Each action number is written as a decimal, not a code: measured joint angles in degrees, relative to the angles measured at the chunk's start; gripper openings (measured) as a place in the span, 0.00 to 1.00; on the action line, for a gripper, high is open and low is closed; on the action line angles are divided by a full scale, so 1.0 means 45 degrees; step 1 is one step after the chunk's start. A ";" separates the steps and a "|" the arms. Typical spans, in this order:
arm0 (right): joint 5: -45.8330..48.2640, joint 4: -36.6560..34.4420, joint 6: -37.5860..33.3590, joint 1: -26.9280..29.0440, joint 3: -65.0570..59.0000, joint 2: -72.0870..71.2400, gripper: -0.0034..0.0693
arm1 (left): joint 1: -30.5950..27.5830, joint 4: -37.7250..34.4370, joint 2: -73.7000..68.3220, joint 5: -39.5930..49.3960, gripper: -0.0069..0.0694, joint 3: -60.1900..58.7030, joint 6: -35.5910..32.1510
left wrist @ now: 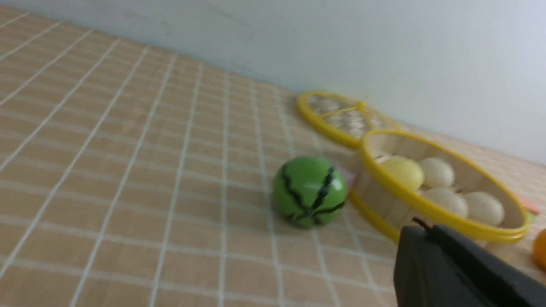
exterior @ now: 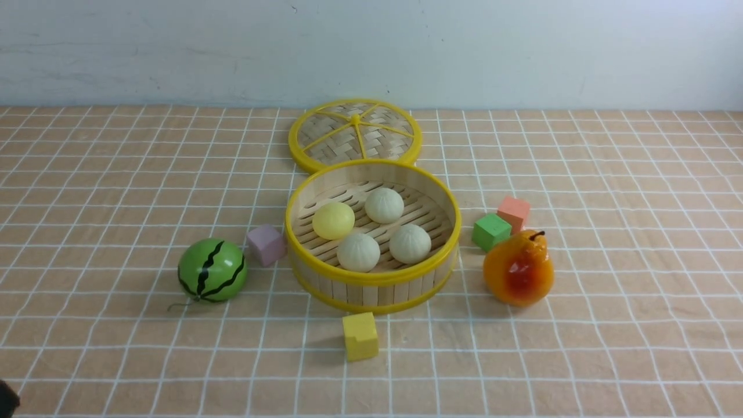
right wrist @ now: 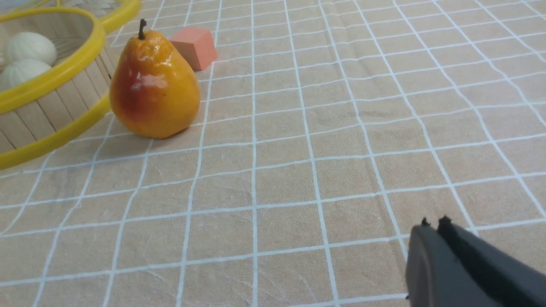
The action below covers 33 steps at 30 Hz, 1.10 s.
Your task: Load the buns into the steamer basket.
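- All four buns (exterior: 371, 229) sat inside the steamer basket (exterior: 371, 278): the pale yellow one (exterior: 333, 220) beside three off-white ones, nothing gripping any of them
- The left gripper (left wrist: 420, 228) hung high over the checked cloth (exterior: 116, 191), well clear of the basket, its dark fingers (left wrist: 431, 260) pressed together with nothing between them
- Ahead of those left fingertips stood the basket's yellow rim, and the green watermelon ball (left wrist: 309, 191) sat just off to one side of it, apart from the fingers
- The woven lid (exterior: 354, 134) lay flat beyond the basket, farther from the left fingers
- The right gripper (right wrist: 434, 225) hovered low over bare cloth, fingers (right wrist: 426, 264) closed to a thin slit and empty
- Well out in front of the right fingertips stood the orange pear (right wrist: 153, 85) upright next to the basket wall, with a pink block (right wrist: 194, 47) just behind it
- In the front view, neither arm reached over the basket; only a dark sliver showed at the lower left corner
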<state>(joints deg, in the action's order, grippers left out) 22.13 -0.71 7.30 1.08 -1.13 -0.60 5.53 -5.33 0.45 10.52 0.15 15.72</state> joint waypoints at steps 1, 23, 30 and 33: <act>0.0000 0.0000 0.0000 0.0000 0.0000 0.0000 0.07 | -0.0050 -0.0007 0.0000 0.0090 0.07 0.0000 0.0003; 0.0000 0.0000 0.0000 0.0000 0.0000 -0.0002 0.09 | -0.0412 -0.0196 0.0032 0.2566 0.07 -0.0429 0.0204; 0.0000 0.0000 0.0000 0.0000 0.0000 -0.0002 0.10 | -0.0412 -0.0207 0.0032 0.2553 0.07 -0.0429 0.0204; 0.0000 0.0000 0.0000 0.0000 0.0000 -0.0002 0.11 | -0.0412 -0.0207 0.0032 0.2553 0.07 -0.0429 0.0204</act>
<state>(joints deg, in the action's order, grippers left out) 22.13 -0.71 7.30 1.08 -1.13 -0.61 3.67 -6.26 0.59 22.01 -1.78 16.64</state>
